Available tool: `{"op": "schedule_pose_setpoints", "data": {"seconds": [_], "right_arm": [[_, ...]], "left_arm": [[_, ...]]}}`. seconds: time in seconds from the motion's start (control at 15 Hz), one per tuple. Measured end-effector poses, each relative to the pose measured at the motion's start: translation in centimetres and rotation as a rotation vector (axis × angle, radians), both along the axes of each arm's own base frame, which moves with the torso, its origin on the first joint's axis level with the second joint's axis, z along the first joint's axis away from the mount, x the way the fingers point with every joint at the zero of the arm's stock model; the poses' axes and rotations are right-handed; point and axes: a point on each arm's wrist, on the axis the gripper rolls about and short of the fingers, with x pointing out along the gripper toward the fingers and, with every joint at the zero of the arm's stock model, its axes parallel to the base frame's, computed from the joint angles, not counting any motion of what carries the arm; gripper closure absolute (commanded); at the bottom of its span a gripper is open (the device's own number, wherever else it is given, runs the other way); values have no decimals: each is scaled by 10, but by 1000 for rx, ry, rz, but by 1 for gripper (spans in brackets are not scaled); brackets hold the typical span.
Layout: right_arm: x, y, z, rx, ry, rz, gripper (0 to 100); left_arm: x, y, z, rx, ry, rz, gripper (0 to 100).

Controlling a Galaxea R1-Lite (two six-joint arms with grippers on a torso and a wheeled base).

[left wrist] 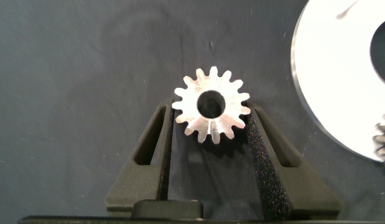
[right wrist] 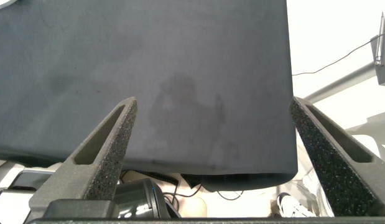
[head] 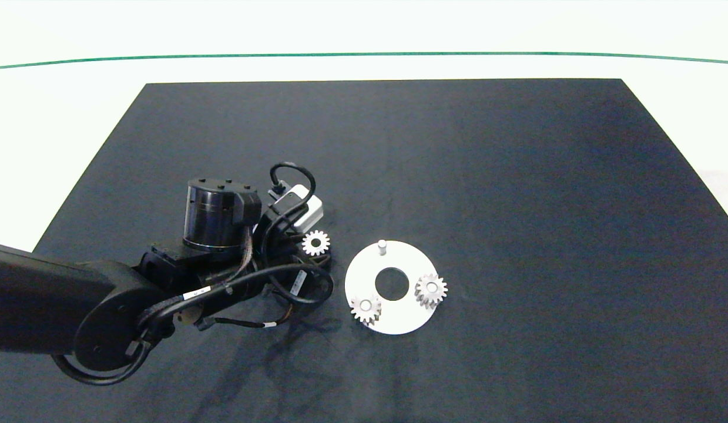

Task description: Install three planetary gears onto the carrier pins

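Observation:
A flat white disc (head: 399, 320) lies on the black mat (head: 487, 176). Two planetary gears (head: 365, 307) (head: 430, 288) sit on two of its carrier pins; the third pin (head: 382, 246), on the far side, stands bare. The third gear (head: 315, 242) is held at a tilt just left of the disc. My left gripper (left wrist: 210, 113) is shut on this gear (left wrist: 211, 106), with both pads (left wrist: 257, 140) touching its teeth. The disc's rim (left wrist: 341, 81) shows close beside it. My right gripper (right wrist: 211, 102) is open, holds nothing, and hangs beyond the mat's edge, outside the head view.
The left arm (head: 105, 305), with its cables, covers the mat's near-left part. The dark mat stretches far to the right of the disc and behind it. A white table surface (head: 46, 147) surrounds the mat.

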Motion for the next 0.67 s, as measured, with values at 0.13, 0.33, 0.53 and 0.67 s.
{"op": "schedule_pose_setpoints", "data": {"seconds": [0.13,0.33,0.53,0.67], "right_arm": [[0,0,0,0,0,1,0],[0,0,0,0,1,2,0],[0,0,0,1,1,2,0],[0,0,0,1,1,2,0]], "left_arm": [[-2,-2,8,-13,-21,-8,90],[-7,-6,14,-25,-40,-24,90],[-15,-12,18,-32,-46,-54,90],[-24,-21,20,-38,-52,-94,90]]}}
